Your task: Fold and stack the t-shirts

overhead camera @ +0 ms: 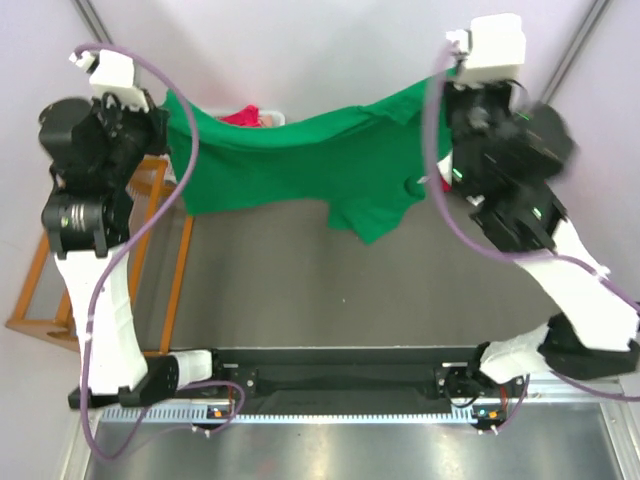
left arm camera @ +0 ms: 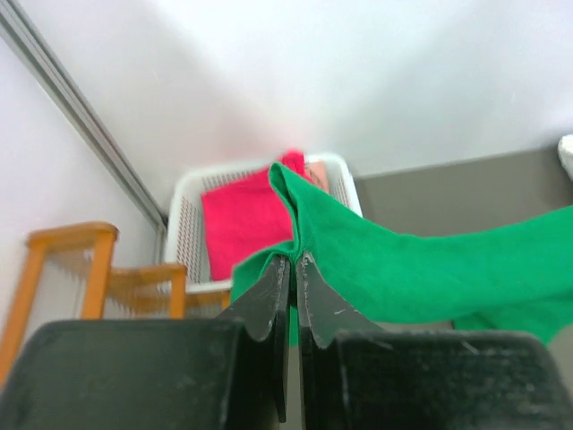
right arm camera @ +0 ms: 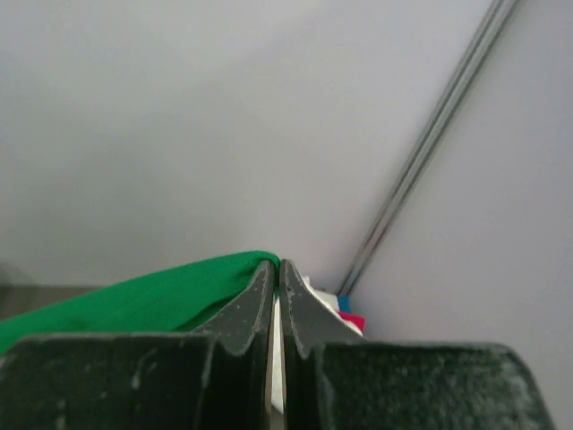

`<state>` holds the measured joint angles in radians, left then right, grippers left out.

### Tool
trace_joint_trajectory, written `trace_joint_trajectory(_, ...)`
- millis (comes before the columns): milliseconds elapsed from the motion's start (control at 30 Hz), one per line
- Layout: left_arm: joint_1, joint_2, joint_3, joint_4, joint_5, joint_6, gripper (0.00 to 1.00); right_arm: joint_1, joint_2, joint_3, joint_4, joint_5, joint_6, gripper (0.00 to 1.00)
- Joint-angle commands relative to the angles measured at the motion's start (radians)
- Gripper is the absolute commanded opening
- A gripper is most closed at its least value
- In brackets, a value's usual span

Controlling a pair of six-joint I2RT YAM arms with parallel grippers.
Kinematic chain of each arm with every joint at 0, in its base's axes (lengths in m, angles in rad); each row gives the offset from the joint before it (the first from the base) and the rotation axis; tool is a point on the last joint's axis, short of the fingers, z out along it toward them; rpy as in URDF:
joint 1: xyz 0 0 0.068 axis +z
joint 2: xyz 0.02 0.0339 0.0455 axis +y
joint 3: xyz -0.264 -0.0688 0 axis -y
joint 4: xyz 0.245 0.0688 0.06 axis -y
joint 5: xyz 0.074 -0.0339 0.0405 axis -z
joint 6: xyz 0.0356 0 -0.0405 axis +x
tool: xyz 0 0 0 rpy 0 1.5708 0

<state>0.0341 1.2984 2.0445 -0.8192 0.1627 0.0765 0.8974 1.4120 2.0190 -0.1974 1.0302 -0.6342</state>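
Grey bench (overhead camera: pixel 300 290) below; I see left end effector (left arm camera: pixel 294 269) and right end effector (right arm camera: pixel 276 270) pinching the green t-shirt (overhead camera: pixel 320 150); red shirt (left arm camera: pixel 242 224), probably, in basket (left arm camera: pixel 183 202).

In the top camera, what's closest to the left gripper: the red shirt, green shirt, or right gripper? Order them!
1. green shirt: pinched in the left gripper.
2. red shirt: just behind it, farther back.
3. right gripper: far right side.
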Motion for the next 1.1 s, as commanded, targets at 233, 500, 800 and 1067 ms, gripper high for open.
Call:
trace_joint_trajectory(233, 0.006, -0.339, -0.107, 0.091, -0.015, 0.100, 0.00, 0.788, -0.018, -0.021, 1.662, 0.182, -1.579, 0.00)
trace_joint_trajectory(500, 0.006, -0.372, -0.320, 0.106, -0.014, 0.118, 0.00, 0.551, 0.015, -0.021, 1.523, 0.195, -1.393, 0.00)
trace_joint_trajectory(800, 0.004, -0.240, -0.604, 0.245, -0.029, 0.154, 0.00, -0.142, -0.105, -0.241, 0.414, 0.131, -0.189, 0.00)
trace_joint_trajectory(1067, 0.004, -0.171, -0.547, 0.236, -0.084, 0.177, 0.00, -0.273, -0.174, -0.390, 0.469, 0.133, -0.148, 0.00)
